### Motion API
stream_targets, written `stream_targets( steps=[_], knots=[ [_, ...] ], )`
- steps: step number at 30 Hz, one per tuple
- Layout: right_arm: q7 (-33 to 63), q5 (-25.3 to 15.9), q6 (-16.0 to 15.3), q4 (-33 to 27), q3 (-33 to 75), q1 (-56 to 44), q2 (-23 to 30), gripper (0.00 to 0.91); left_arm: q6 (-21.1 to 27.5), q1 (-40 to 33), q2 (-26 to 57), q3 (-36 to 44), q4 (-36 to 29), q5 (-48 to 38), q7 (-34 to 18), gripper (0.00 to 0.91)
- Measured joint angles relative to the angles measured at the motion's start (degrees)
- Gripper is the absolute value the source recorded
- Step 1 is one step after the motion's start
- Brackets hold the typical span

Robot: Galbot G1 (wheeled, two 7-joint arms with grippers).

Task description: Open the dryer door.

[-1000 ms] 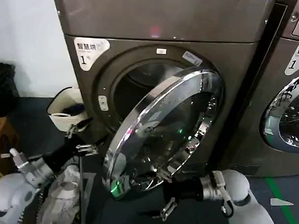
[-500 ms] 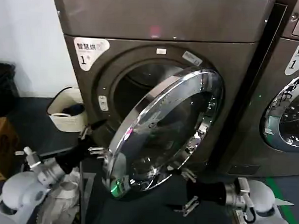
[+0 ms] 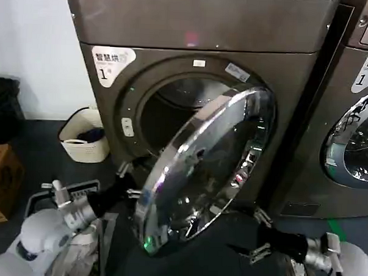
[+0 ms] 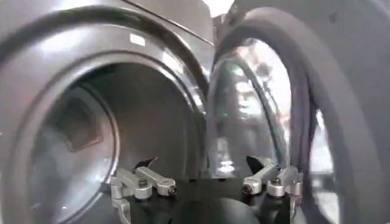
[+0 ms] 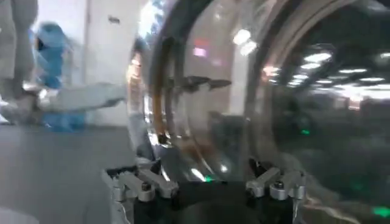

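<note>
Left gripper (image 3: 128,180) sits low at the door's free edge, fingers spread and holding nothing; in the left wrist view the left gripper (image 4: 207,182) shows its two fingertips (image 4: 164,184) apart, aimed at the gap between the drum opening and the door's grey inner face. Right gripper (image 3: 260,234) is down on the other side, below and in front of the glass, also released, its pads wide in the right wrist view (image 5: 207,182) and facing the chrome rim from just beside it. And there's the dryer door (image 3: 204,169), swung partway out from the grey-bronze dryer (image 3: 201,29), hinged on the right, its free edge hanging out toward the robot, dark glass mirroring the room. The risk, as I read it: neither claw has a hold, so a push from the left one could slide off that slick chrome rim, and the door could swing into the right arm. Outward now: dark floor (image 3: 43,150), a cream laundry basket (image 3: 86,140) against the white wall (image 3: 29,45), a cardboard box (image 3: 2,179) at far left, and a second machine's door (image 3: 352,142) with paler glass to the right.
</note>
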Motion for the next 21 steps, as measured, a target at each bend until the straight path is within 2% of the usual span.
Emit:
stream_targets(
  steps=[10, 19, 21],
  knots=[
    [6.49, -0.55, 0.23, 2.35, 11.98, -2.8, 3.07, 0.907, -0.21, -0.76, 1.41, 5.28, -1.12, 0.63, 0.07, 0.907],
    [16.88, 0.49, 0.01, 3.29, 22.16, -4.3, 5.77, 0.907, -0.6, -2.11, 2.65, 10.05, -1.96, 1.56, -0.17, 0.907],
    [20.47, 0.5, 0.74, 3.32, 24.3, -4.55, 6.04, 0.907, -0.74, -2.42, 2.92, 11.11, -1.94, 1.72, -0.23, 0.907]
  ],
)
